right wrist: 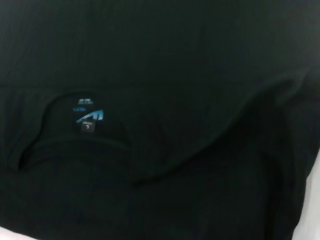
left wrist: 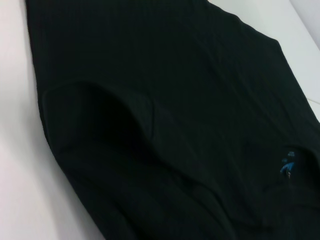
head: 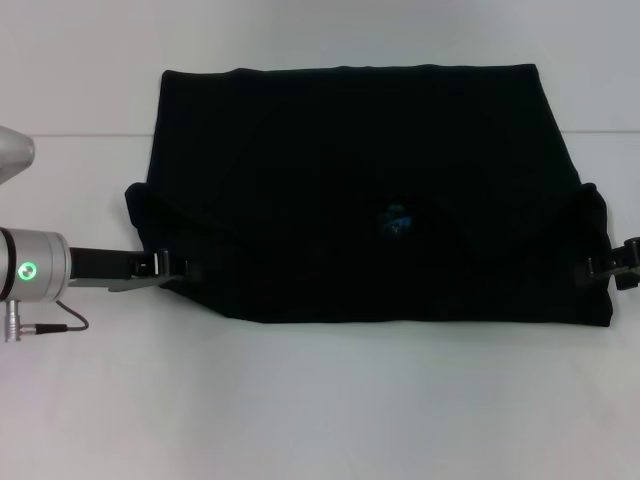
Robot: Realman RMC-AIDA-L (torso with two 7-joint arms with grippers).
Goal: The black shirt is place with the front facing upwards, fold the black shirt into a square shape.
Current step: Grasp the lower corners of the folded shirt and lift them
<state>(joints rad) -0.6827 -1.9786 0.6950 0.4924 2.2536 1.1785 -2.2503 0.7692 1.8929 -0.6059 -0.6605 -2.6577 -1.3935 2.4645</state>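
The black shirt (head: 360, 190) lay spread on the white table (head: 320, 400), folded over on itself into a wide dark shape whose long axis ran left to right across the robot's front. Its far edge was straight; its near edge was straight too, and no lettering showed except on the neck label. A small blue neck label (head: 397, 218) sat near the middle, in the neck opening that faced the robot. The label also showed in the left wrist view (left wrist: 287, 166) and the right wrist view (right wrist: 89, 116).

The left gripper (head: 165, 265) reached in low and level from the robot's left, its black fingers at the shirt's left sleeve near the near edge; black on black, whether they pinched the cloth could not be told. The silver wrist behind it carried a green light. The right gripper (head: 612, 262) met the shirt's right sleeve at the frame's edge, low as well, its grip likewise impossible to tell.
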